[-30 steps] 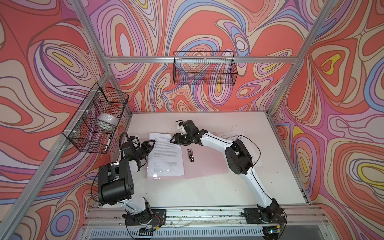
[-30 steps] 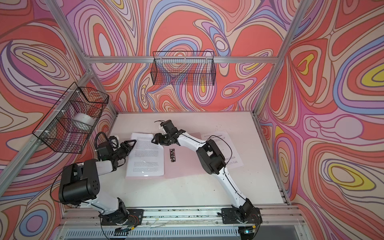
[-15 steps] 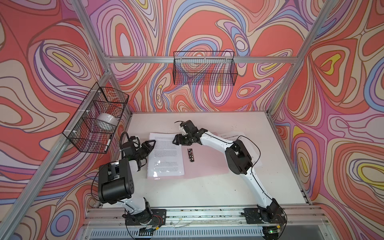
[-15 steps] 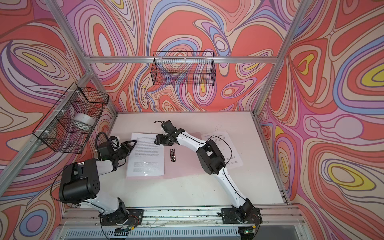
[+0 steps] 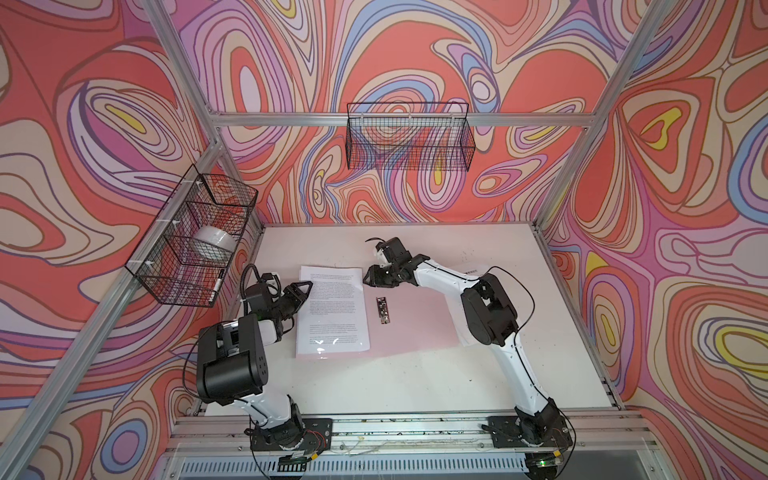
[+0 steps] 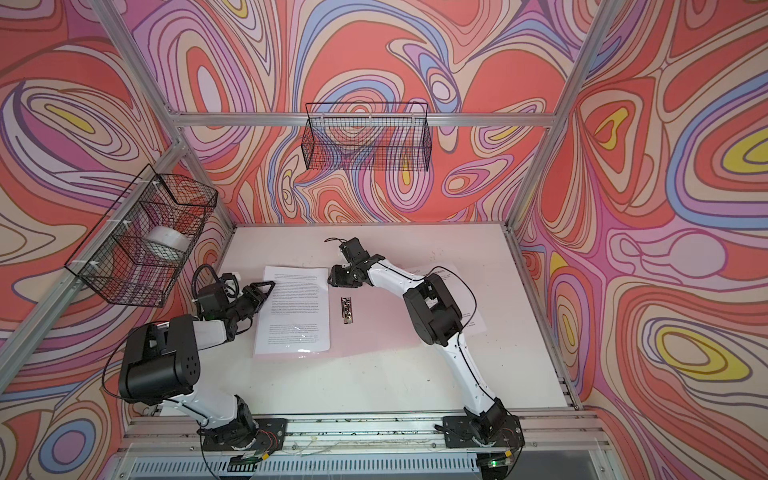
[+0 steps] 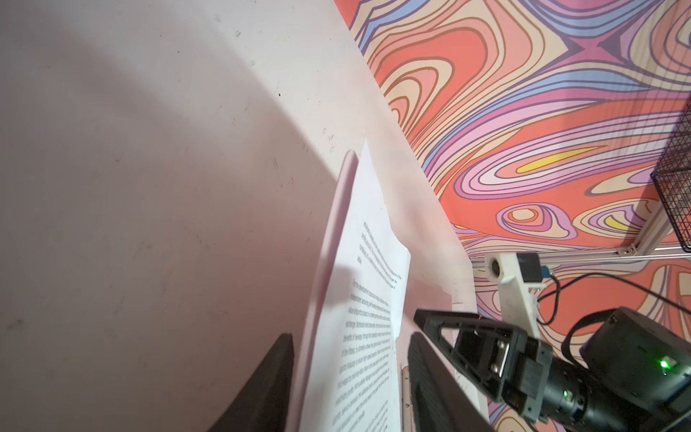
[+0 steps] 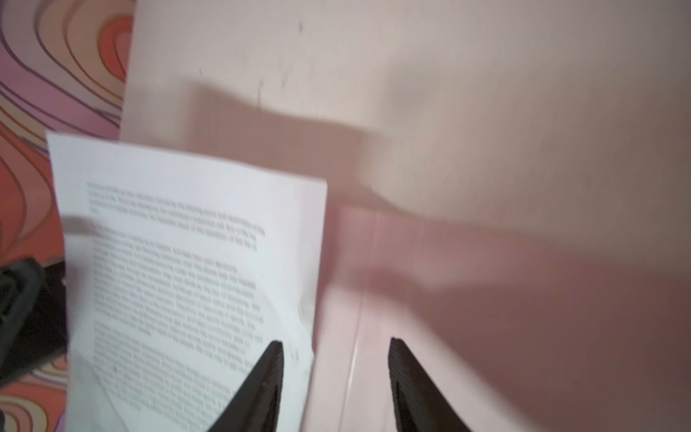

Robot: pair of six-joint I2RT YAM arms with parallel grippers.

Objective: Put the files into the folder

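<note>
Jaws of the right gripper [image 8: 336, 340] are standing parted and holding nothing, hovering over the spine-side edge of the printed sheet [image 5: 332, 311]; the left gripper [image 7: 349, 334] is waiting open and empty at that sheet's outer edge. The sheet, thin matte white paper, is lying flat on the left leaf of the opened folder [image 5: 415, 320], smooth pale-pink card (its crease is showing as a fine line). A small metal clip [image 5: 382, 309] is sitting on the spine, just beside the sheet. Other files [image 6: 473, 322] are lying by the folder's right edge, partly under the right arm [image 6: 432, 316], so I am judging the task partway: more paper is waiting.
</note>
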